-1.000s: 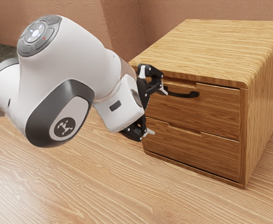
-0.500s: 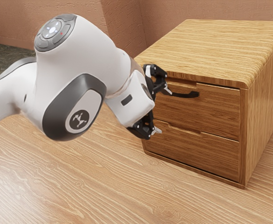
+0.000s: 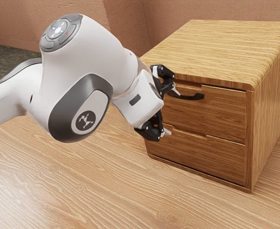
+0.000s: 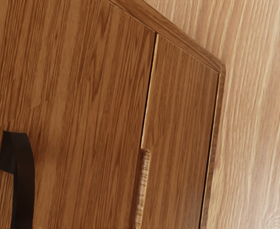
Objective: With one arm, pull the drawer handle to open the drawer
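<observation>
Drawer (image 3: 216,112): looked shut.
Handle (image 3: 190,96): not gripped, its end beside the upper finger.
Gripper (image 3: 165,110): spread wide, likely to take the handle.

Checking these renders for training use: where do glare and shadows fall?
Exterior view: soft light, pale sheen on the floor, shadow under the cabinet top along the upper drawer. Wrist view: even light, no glare, handle flat black.

The pincer (image 3: 169,111) hides one end of the drawer handle (image 3: 191,97), cropped in wrist view.
</observation>
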You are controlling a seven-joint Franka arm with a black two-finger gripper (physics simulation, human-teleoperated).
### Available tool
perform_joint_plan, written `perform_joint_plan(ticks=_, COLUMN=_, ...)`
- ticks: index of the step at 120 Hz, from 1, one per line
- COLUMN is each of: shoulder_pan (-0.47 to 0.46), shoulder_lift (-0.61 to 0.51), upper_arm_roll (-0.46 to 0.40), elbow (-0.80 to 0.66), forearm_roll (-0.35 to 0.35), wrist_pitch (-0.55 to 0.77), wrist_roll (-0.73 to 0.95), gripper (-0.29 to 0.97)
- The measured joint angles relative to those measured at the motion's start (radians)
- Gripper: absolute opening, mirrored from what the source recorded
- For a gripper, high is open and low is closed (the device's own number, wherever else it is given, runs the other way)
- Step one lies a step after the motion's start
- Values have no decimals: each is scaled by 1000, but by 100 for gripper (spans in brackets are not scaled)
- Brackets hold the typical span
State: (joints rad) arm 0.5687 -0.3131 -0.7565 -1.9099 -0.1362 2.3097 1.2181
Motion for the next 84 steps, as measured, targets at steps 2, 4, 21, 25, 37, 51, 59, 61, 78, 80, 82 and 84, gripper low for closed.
perform_joint_plan(ticks=2, shoulder_pan=0, shoulder_lift=0, upper_arm_roll=0, elbow=0, forearm_roll=0, wrist_pitch=0, wrist_roll=-1, gripper=68)
perform_joint_plan(ticks=4, shoulder_pan=0, shoulder_lift=0, upper_arm_roll=0, elbow=0, forearm_roll=0, wrist_pitch=0, wrist_roll=-2, gripper=68)
perform_joint_plan(ticks=21, shoulder_pan=0, shoulder_lift=-1, upper_arm_roll=1, elbow=-3, forearm_roll=1, wrist_pitch=0, wrist_roll=-11, gripper=68)
perform_joint_plan(ticks=25, shoulder_pan=0, shoulder_lift=-1, upper_arm_roll=1, elbow=-3, forearm_roll=1, wrist_pitch=-1, wrist_roll=-13, gripper=68)
perform_joint_plan(ticks=37, shoulder_pan=13, shoulder_lift=0, upper_arm_roll=2, elbow=0, forearm_roll=2, wrist_pitch=0, wrist_roll=-18, gripper=68)
perform_joint_plan(ticks=51, shoulder_pan=26, shoulder_lift=24, upper_arm_roll=-5, elbow=20, forearm_roll=3, wrist_pitch=5, wrist_roll=-23, gripper=68)
perform_joint_plan(ticks=59, shoulder_pan=41, shoulder_lift=39, upper_arm_roll=-23, elbow=30, forearm_roll=4, wrist_pitch=8, wrist_roll=-27, gripper=68)
perform_joint_plan(ticks=61, shoulder_pan=44, shoulder_lift=41, upper_arm_roll=-28, elbow=32, forearm_roll=5, wrist_pitch=9, wrist_roll=-27, gripper=68)
perform_joint_plan(ticks=78, shoulder_pan=51, shoulder_lift=67, upper_arm_roll=-41, elbow=29, forearm_roll=13, wrist_pitch=12, wrist_roll=-35, gripper=68)
perform_joint_plan(ticks=80, shoulder_pan=51, shoulder_lift=69, upper_arm_roll=-42, elbow=29, forearm_roll=14, wrist_pitch=12, wrist_roll=-36, gripper=68)
perform_joint_plan(ticks=82, shoulder_pan=51, shoulder_lift=70, upper_arm_roll=-42, elbow=28, forearm_roll=16, wrist_pitch=13, wrist_roll=-37, gripper=68)
perform_joint_plan(ticks=84, shoulder_pan=51, shoulder_lift=71, upper_arm_roll=-43, elbow=28, forearm_roll=17, wrist_pitch=13, wrist_roll=-38, gripper=68)
